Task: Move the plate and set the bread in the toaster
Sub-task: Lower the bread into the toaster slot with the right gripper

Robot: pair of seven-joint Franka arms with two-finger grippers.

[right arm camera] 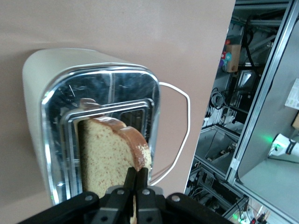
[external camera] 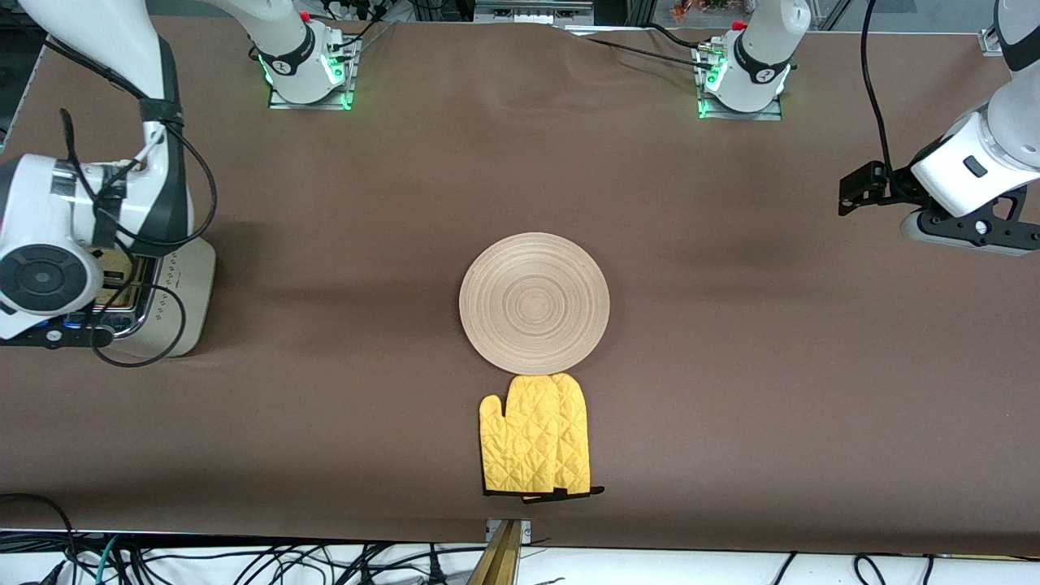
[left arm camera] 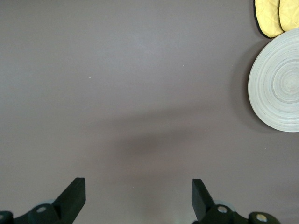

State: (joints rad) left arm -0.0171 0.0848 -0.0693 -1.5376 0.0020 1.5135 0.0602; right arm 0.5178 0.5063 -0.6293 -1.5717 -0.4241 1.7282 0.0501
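Note:
The cream-white toaster stands at the right arm's end of the table, its chrome top at the left of the right wrist view. My right gripper is shut on the crust edge of the brown speckled bread. It holds the slice upright over a toaster slot, with the slice's lower end at the slot's opening. In the front view the right arm's wrist hides the gripper and the bread. The tan wooden plate lies bare at mid-table. My left gripper hangs open over bare cloth at the left arm's end.
A yellow oven mitt lies nearer the front camera than the plate, touching its rim. The toaster's white cord loops beside it. The table's edge runs close to the toaster.

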